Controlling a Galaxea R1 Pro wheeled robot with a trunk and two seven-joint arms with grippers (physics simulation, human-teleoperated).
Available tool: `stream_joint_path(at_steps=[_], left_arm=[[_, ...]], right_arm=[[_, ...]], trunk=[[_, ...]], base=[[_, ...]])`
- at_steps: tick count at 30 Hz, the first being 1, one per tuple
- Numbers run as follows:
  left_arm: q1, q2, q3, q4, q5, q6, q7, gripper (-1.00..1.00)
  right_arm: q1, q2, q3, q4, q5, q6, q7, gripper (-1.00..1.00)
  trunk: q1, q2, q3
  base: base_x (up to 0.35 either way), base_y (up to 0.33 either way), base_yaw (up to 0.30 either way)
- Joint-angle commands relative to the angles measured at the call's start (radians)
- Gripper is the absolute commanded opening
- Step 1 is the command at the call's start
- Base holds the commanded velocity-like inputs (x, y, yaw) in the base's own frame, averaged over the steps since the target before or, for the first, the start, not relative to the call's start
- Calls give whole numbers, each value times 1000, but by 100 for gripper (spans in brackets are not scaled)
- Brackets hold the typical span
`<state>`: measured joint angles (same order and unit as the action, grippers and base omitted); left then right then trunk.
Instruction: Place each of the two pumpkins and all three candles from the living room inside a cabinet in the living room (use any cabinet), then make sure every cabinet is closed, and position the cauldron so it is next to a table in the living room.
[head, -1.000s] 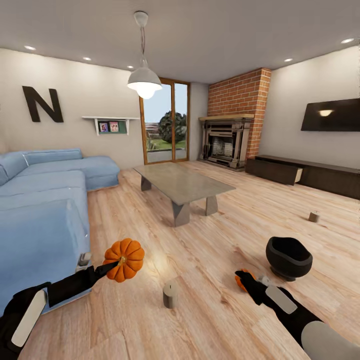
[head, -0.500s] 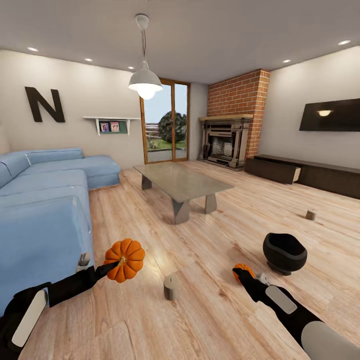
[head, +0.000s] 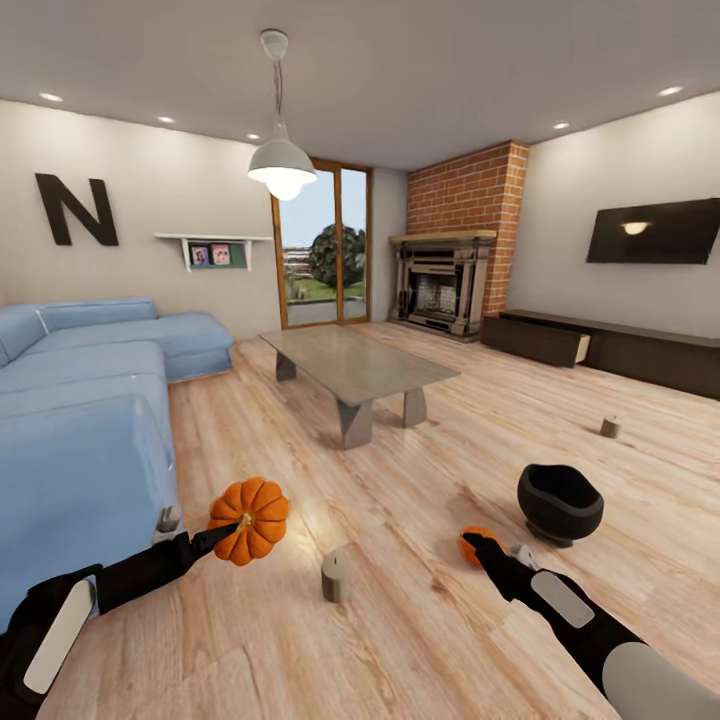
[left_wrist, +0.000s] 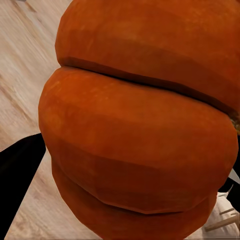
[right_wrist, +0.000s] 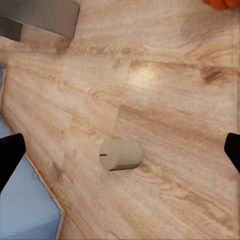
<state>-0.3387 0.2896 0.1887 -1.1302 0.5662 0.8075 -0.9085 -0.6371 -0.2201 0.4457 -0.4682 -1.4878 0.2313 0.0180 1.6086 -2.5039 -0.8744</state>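
My left gripper (head: 228, 526) is shut on the bigger orange pumpkin (head: 251, 519), held above the floor by the sofa's corner; up close the pumpkin (left_wrist: 140, 130) sits between black fingers (left_wrist: 20, 185). The smaller pumpkin (head: 474, 545) lies on the floor just behind my right gripper (head: 470, 542). The right fingers (right_wrist: 10, 159) stand wide apart with nothing between them, and a candle (right_wrist: 121, 155) lies beyond. That candle (head: 335, 577) stands on the planks between my arms. Another candle (head: 609, 427) is far right. The black cauldron (head: 560, 502) sits right of the small pumpkin.
The grey-green table (head: 355, 365) stands mid-room. A blue sofa (head: 80, 430) fills the left side. The long dark cabinet (head: 640, 355) runs along the right wall under the TV, one panel (head: 580, 347) ajar showing pale wood. A brick fireplace (head: 450, 270) is in the corner.
The whole picture has drifted a little left, so the camera has turned right. Both arms keep their pose; the big pumpkin stays in the left gripper.
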Motion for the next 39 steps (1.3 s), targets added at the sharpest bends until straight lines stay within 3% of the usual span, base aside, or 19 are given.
stream_joint_path(at_steps=[1,14,19,29,35,39], left_arm=[[0,0,1,0,3,5,-1,-100],[0,0,3,0,3,5,-2,-100],[0,0,7,2,4,6,-2,-100],[0,0,10,1,6,8,-3,-100],[-2,-2,10,-21,8,9,1,-100],[-2,-3,11,-51,9,10,0,-100]], right_arm=[[-1,-1,5,0,-5,0,2,100],[-1,-1,6,-1,-2,-2,6,100],[-1,-1,5,0,-1,-4,80,100],[-1,-2,12,-1,0,-4,111,100],[-1,-2,14,-1,1,2,214,100],[-1,-2,15,-1,1,2,237,100]], trunk=[[0,0,0],[0,0,13],[0,0,15],[0,0,15],[0,0,15],[0,0,15]], base=[[0,-5,-225],[0,-82,-238],[0,-192,-86],[32,-45,-4],[167,-54,0],[22,-6,0]])
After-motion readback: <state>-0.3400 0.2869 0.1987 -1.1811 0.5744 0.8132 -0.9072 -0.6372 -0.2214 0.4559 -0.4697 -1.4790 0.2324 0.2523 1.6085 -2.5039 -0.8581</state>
